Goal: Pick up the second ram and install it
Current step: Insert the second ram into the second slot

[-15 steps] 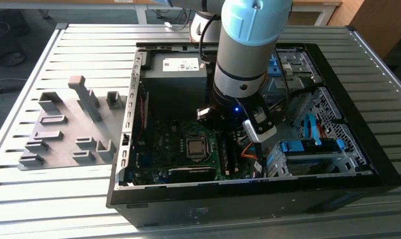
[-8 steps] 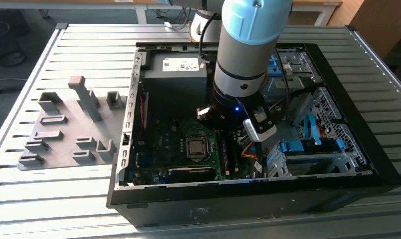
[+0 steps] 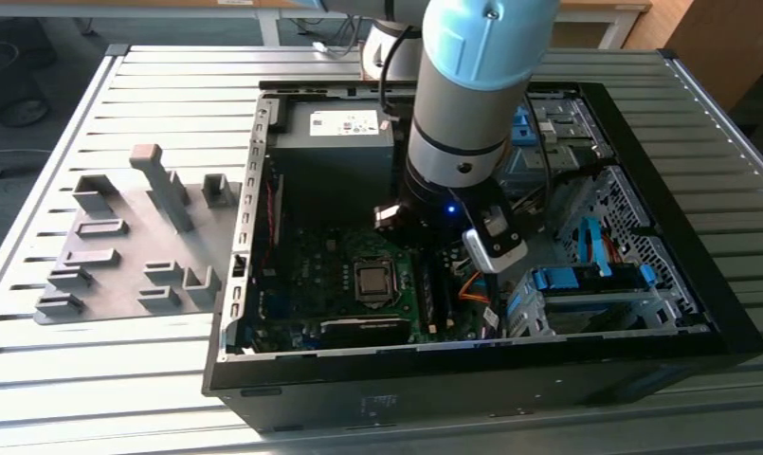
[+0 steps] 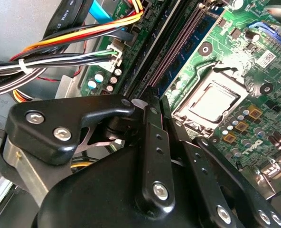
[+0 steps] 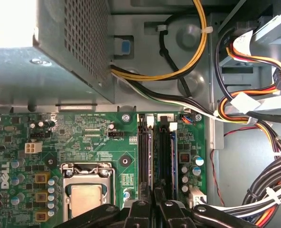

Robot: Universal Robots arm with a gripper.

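My gripper (image 4: 151,103) is down inside the open computer case (image 3: 684,341), right over the memory slots of the green motherboard (image 5: 93,137). The second ram (image 5: 167,156), a thin dark blue-green stick, stands on edge in a long black slot (image 4: 181,64) beside the processor socket (image 4: 209,102). The fingers (image 5: 141,205) are drawn together at the near end of that stick. The contact itself is hidden by the fingers. In the exterior view the gripper (image 3: 442,254) sits low below the wrist.
Bundled cables (image 5: 254,114) run close beside the slots. The grey power supply (image 5: 50,52) stands at the case's far end, and drive cages (image 3: 596,284) at the exterior view's right. A grey holder tray with blocks (image 3: 116,246) lies on the slatted table (image 3: 52,398), left of the case.
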